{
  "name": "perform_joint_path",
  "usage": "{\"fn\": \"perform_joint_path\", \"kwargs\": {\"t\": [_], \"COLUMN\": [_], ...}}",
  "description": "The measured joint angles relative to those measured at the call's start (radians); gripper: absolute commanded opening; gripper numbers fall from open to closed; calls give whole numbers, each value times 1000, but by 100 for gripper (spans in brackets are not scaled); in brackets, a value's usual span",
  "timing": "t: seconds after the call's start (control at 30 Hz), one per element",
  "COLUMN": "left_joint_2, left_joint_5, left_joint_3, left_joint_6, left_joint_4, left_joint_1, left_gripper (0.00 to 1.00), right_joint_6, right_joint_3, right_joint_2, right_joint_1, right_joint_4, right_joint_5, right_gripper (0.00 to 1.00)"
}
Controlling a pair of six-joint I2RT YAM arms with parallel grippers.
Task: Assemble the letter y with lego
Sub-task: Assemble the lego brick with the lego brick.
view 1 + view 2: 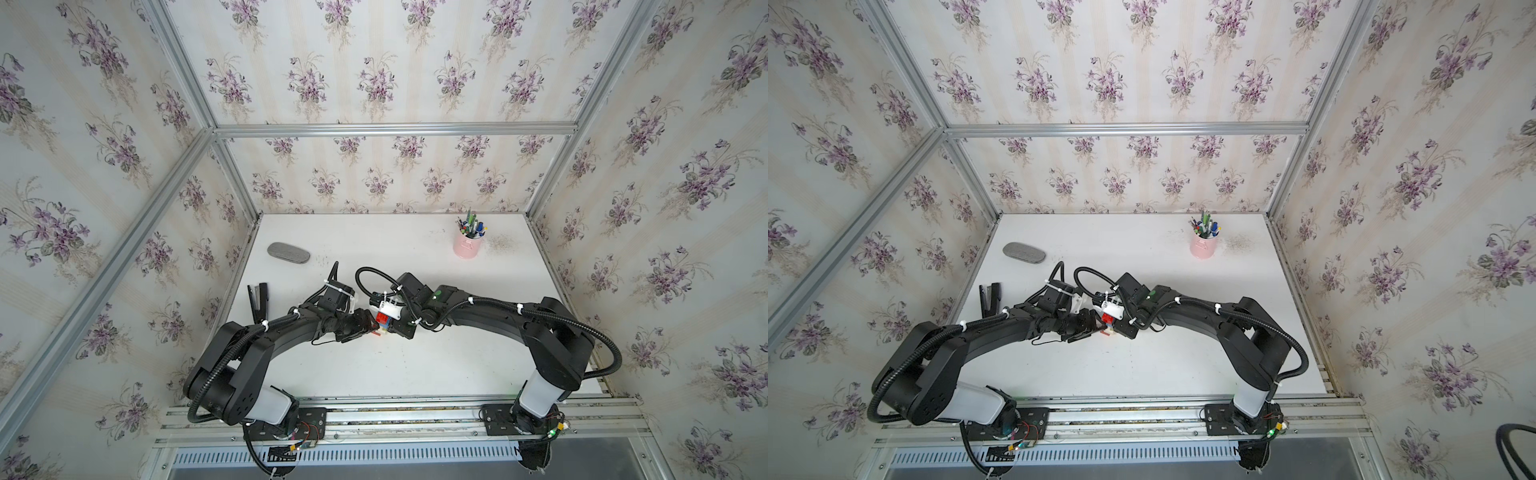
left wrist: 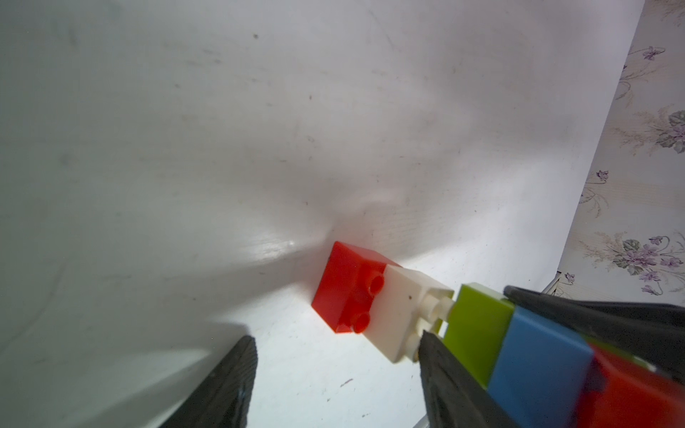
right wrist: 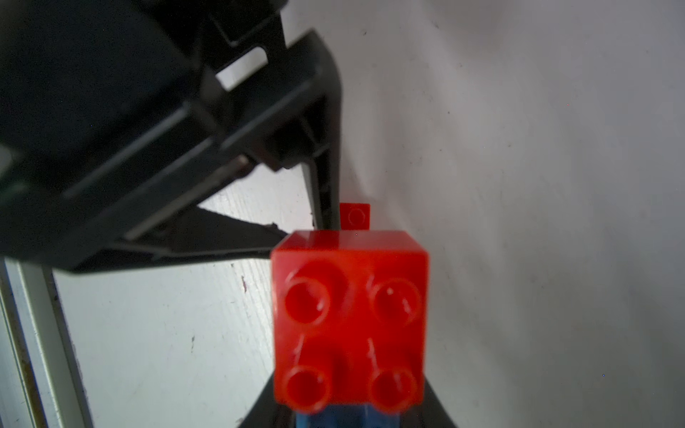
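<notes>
The letter y (image 2: 478, 326) is a joined run of lego held above the white table. In the left wrist view its tail runs red (image 2: 344, 285), white (image 2: 400, 315), green, then the blue bar (image 2: 541, 359) and another red brick. My right gripper (image 3: 348, 415) is shut on the blue bar, with a red tip brick (image 3: 348, 318) facing its camera. My left gripper (image 2: 335, 348) is open beside the tail with nothing between its fingers; one fingertip (image 2: 433, 355) sits against the white brick. In both top views the grippers meet at mid-table, left (image 1: 368, 330), right (image 1: 390, 326), around the lego (image 1: 1108, 319).
A pink pen cup (image 1: 467, 246) stands at the back right. A grey oval pad (image 1: 289, 252) lies at the back left, and a black stapler (image 1: 257, 301) near the left edge. Aluminium frame posts and floral walls enclose the table (image 1: 415, 365).
</notes>
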Motion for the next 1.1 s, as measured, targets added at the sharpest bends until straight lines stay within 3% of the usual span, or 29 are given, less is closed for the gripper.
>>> {"fn": "perform_joint_path", "kwargs": {"t": [1.1], "left_joint_2": [2], "left_joint_5": [3], "left_joint_3": [-5], "left_joint_6": [0], "left_joint_4": [14], "left_joint_1": [1], "left_gripper": [65], "right_joint_6": [6], "right_joint_3": [63], "right_joint_2": [52], "right_joint_1": [10], "right_joint_4": [-50], "right_joint_5": [10], "right_gripper": [22]}}
